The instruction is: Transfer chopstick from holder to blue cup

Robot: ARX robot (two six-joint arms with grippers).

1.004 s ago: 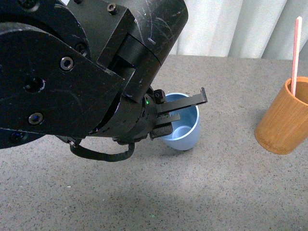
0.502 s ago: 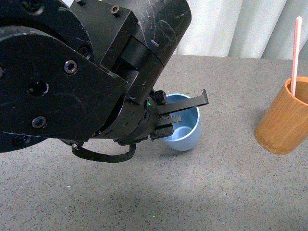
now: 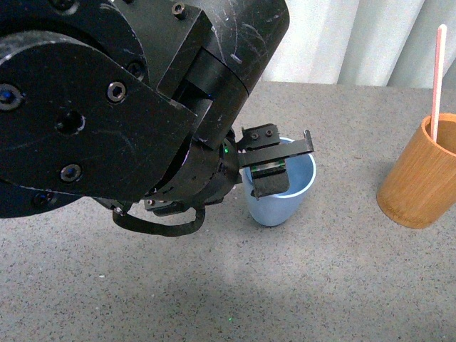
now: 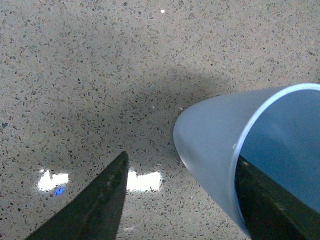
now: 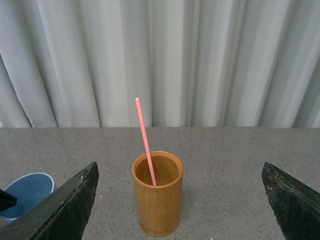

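The pink chopstick [image 3: 437, 78] stands leaning in the bamboo holder [image 3: 419, 182] at the right of the table. The light-blue cup [image 3: 283, 205] sits mid-table, tipped toward the right. My left gripper [image 3: 276, 165] is open at the cup's rim. In the left wrist view one finger lies inside the blue cup [image 4: 215, 145] and the other outside over the table, so the left gripper [image 4: 181, 159] straddles the cup wall. My right gripper [image 5: 180, 167] is open, facing the holder [image 5: 157, 210] and chopstick [image 5: 145, 140] from a distance. The blue cup [image 5: 27, 192] shows beside the holder.
A grey speckled tabletop [image 3: 335, 285] carries everything. A pale pleated curtain [image 5: 200, 60] hangs behind the table's far edge. My large left arm [image 3: 107, 107] blocks the left half of the front view.
The left gripper has turned and pushed right at the cup's rim. The blue cup has shifted right and tipped. Holder and chopstick have not moved.
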